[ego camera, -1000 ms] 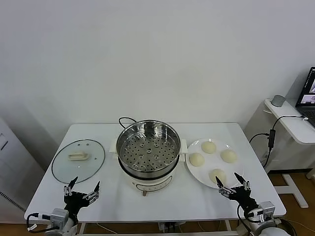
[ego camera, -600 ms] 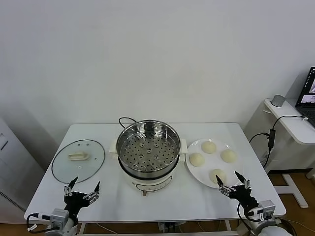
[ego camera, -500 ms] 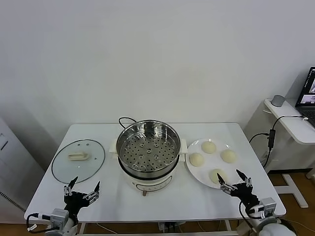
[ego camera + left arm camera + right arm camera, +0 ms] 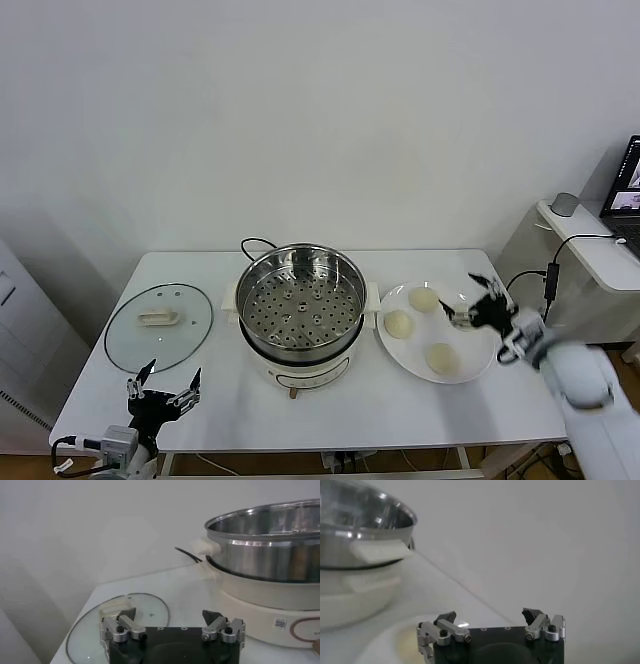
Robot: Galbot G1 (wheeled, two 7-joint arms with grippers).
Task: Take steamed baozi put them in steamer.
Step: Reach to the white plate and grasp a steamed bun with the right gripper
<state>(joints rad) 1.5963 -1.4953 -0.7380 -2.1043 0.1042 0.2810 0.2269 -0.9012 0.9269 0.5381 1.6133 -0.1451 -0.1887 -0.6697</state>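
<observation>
Hovering our right tool [image 4: 468, 302] with its jaws apart above the white plate [image 4: 478, 352], we see three steamed baozi [image 4: 399, 324] in plain view just below and beside it. To its left stands the steamer [image 4: 300, 300], empty and lidless. Our left tool [image 4: 165, 386] waits spread apart at the worktop [image 4: 400, 410] edge, the glass lid [image 4: 160, 320] just ahead.

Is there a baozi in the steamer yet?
No, the steamer shows only its bare perforated tray; the baozi in view sit on the plate.
</observation>
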